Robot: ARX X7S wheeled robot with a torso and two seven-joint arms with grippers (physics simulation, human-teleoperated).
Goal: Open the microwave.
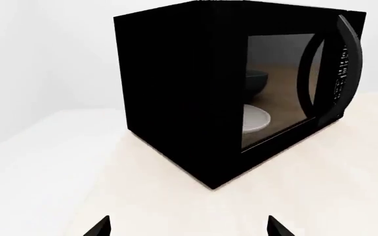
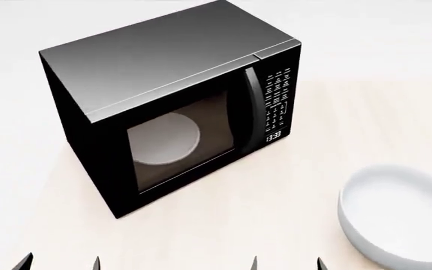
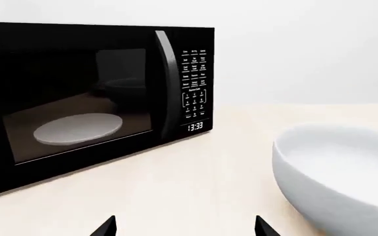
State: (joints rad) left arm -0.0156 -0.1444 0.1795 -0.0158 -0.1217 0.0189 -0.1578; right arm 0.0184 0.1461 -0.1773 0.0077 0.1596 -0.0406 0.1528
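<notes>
The microwave (image 2: pixel 163 62) is a large black box with a grey metallic top, standing on the pale table with its door shut. Its glass window shows the white turntable (image 2: pixel 167 139). The vertical black handle (image 2: pixel 252 109) runs beside the white-lettered keypad (image 2: pixel 278 98), with the clock (image 2: pixel 273 136) below. It also shows in the left wrist view (image 1: pixel 182 93) and the right wrist view (image 3: pixel 77 93), where its handle (image 3: pixel 168 88) is seen. My left gripper (image 2: pixel 58 263) and right gripper (image 2: pixel 285 263) are open and empty at the near table edge, well short of the microwave.
A large white bowl (image 2: pixel 400 216) sits on the table (image 2: pixel 276 214) to the right of the microwave, close to my right gripper; it also shows in the right wrist view (image 3: pixel 340 172). A pale wall lies behind.
</notes>
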